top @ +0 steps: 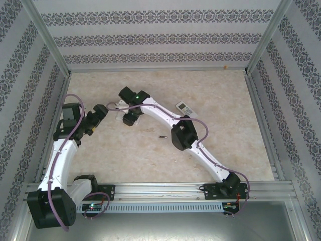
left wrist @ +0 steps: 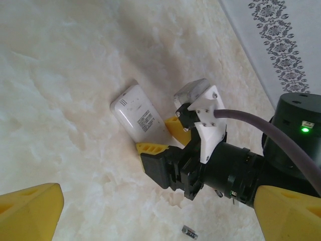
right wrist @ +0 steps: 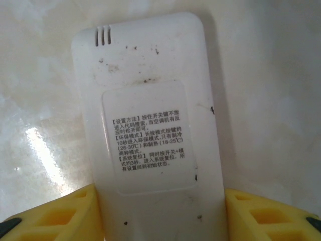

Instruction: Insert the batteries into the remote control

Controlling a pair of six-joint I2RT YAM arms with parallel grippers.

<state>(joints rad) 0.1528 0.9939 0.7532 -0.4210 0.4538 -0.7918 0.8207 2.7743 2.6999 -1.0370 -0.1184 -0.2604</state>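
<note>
At the bottom corners of the right wrist view, the right gripper's (right wrist: 160, 213) yellow fingers (right wrist: 60, 213) press against both long edges of a white remote (right wrist: 150, 110). The remote lies back-up on the marble-patterned table (right wrist: 281, 75), with a printed label at its centre. In the left wrist view, the left gripper (left wrist: 160, 218) gapes wide with nothing between its fingers. One battery (left wrist: 189, 231) lies near the bottom edge, apart from the remote. Overhead, that battery (top: 162, 136) sits mid-frame, and a second remote (top: 184, 107) lies above and right of it.
</note>
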